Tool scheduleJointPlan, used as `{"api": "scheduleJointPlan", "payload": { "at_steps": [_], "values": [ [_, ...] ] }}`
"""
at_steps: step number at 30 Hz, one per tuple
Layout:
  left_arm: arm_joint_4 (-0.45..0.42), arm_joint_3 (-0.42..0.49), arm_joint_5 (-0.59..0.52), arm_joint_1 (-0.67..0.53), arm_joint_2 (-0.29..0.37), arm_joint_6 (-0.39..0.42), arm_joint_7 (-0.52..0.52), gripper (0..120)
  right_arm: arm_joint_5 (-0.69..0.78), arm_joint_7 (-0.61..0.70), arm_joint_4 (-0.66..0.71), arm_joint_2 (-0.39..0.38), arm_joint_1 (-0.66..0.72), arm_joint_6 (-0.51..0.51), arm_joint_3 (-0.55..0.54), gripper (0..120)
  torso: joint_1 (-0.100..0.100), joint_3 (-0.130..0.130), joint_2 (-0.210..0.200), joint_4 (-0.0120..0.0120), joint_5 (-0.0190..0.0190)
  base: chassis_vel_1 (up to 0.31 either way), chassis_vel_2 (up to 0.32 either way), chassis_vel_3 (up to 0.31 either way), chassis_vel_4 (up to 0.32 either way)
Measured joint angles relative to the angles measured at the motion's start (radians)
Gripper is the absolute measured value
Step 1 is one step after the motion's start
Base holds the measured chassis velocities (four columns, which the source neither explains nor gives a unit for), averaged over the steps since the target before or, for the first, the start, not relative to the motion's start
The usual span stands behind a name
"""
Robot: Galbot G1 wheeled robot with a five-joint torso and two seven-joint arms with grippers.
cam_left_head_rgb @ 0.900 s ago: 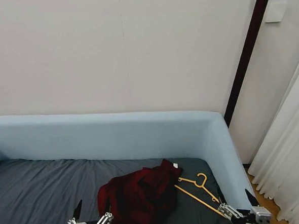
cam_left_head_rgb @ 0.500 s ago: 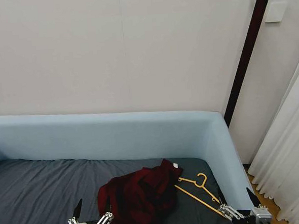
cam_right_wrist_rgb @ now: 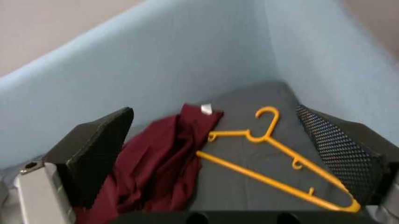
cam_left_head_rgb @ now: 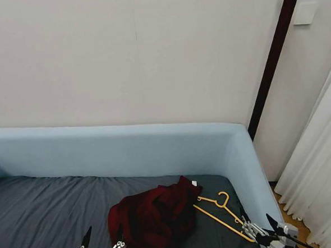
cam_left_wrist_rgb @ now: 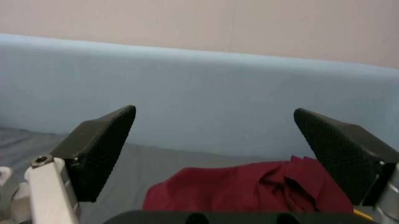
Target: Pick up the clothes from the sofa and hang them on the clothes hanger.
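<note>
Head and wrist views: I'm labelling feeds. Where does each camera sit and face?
Head view: on the robot's head, looking forward and down at the sofa; left pincer and right pincer at the bottom edge.
Left wrist view: on the left wrist, facing the sofa back over the red garment; its open fingers frame it.
Right wrist view: on the right wrist, looking down at the yellow hanger; open fingers frame it.
Shared: all three show the garment; head and right wrist show the hanger.

Pale wall (cam_left_head_rgb: 122,59), dark door frame (cam_left_head_rgb: 271,67), white curtain (cam_left_head_rgb: 326,176)
</note>
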Motion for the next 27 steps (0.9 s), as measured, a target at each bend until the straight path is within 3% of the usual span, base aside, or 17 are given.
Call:
{"api": "scheduleJointPlan", "payload": {
  "at_steps": [3,6,9,16,19,23,27],
  "values": [
    [0.022,0.019,-0.013,-0.019,0.011,-0.002,0.020,100,0.049,0.013,-0.073,-0.055,0.075,-0.054,-0.008,100,0.000,0.000,0.000,-0.0014,-0.0004,0.000,0.000,0.000,0.000],
    [0.036,0.021,-0.023,-0.019,0.016,-0.007,0.024,100,0.059,0.020,-0.159,-0.085,0.190,-0.093,-0.057,100,0.000,0.000,0.000,-0.0007,0.0001,0.000,0.000,0.000,0.000],
    [0.038,0.016,-0.017,-0.005,0.019,-0.017,0.029,100,0.133,0.027,-0.275,-0.126,0.351,-0.154,-0.154,100,0.000,0.000,0.000,-0.0001,0.0000,0.000,0.000,0.000,0.000],
    [0.030,0.009,0.012,0.032,-0.012,-0.029,0.032,100,0.244,0.039,-0.453,-0.166,0.585,-0.229,-0.340,100,0.000,0.000,0.000,-0.0005,-0.0002,0.000,0.000,0.000,0.000],
    [0.030,0.004,0.018,0.042,-0.022,-0.031,0.034,100,0.267,0.039,-0.515,-0.144,0.657,-0.252,-0.400,100,0.000,0.000,0.000,-0.0004,-0.0004,0.000,0.000,0.000,0.000],
    [0.025,-0.013,0.014,0.044,-0.028,-0.021,0.032,100,0.240,0.016,-0.681,-0.024,0.766,-0.288,-0.481,100,0.000,0.000,0.000,-0.0003,-0.0001,0.000,0.000,0.000,0.000],
    [0.024,-0.025,0.024,0.043,-0.032,-0.008,0.028,100,0.225,0.004,-0.796,0.052,0.822,-0.293,-0.491,100,0.000,0.000,0.000,-0.0003,-0.0005,0.000,0.000,0.000,0.000]
  ]
}}
